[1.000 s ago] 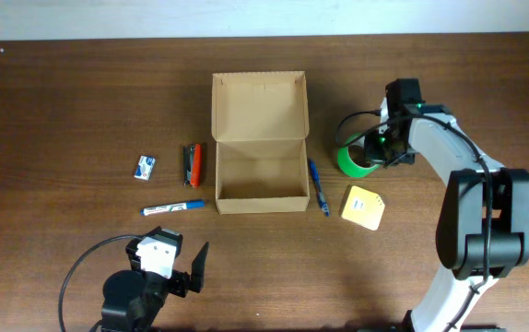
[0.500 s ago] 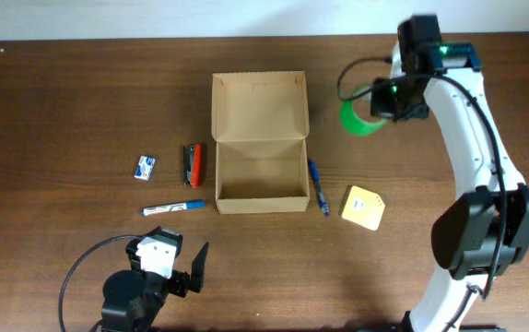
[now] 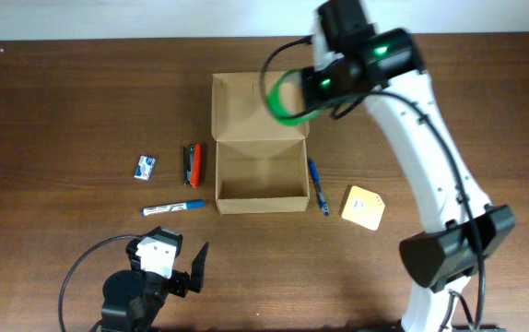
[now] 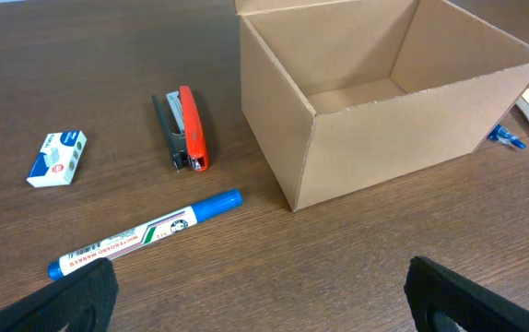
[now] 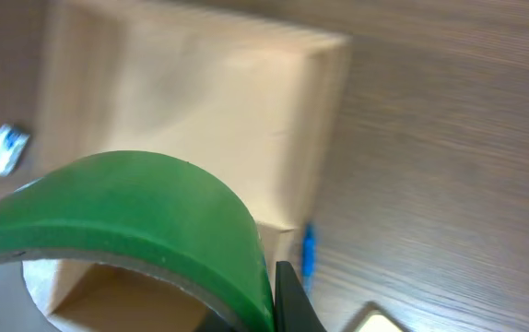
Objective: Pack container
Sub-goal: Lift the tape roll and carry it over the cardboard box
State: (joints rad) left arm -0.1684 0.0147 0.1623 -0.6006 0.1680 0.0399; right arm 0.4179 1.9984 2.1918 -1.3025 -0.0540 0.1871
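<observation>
The container (image 3: 259,173) stands around the middle of the surface (image 3: 62,92), a little closer to the far edge than to the near one. Its opening faces up and the inside is bare. The lid (image 3: 246,106) is folded back from the far wall and lies open toward the far edge. The body of the box has its long axis from left to right, parallel to the near edge. Together with the open lid, the whole cardboard piece runs from near to far.

The right gripper (image 3: 323,86) hangs above the far right part of the container, over the right side of the lid. Its fingers are pressed together on a green tape roll (image 3: 283,109), and the roll is in the air above the lid, not touching the cardboard. In the right wrist view the roll (image 5: 126,198) covers much of the box below, which is blurred.

The left gripper (image 4: 260,300) is at the near edge, toward the left corner, well apart from the container. Its fingers are spread wide and hold nothing, and the near left corner of the box is in front of it.

On the left of the container lie a red stapler (image 3: 192,163), a blue marker (image 3: 172,207) and a small white and blue packet (image 3: 145,167). On the right, a blue pen (image 3: 318,186) lies just beside the right wall, and a yellow pad (image 3: 363,206) lies further right.
</observation>
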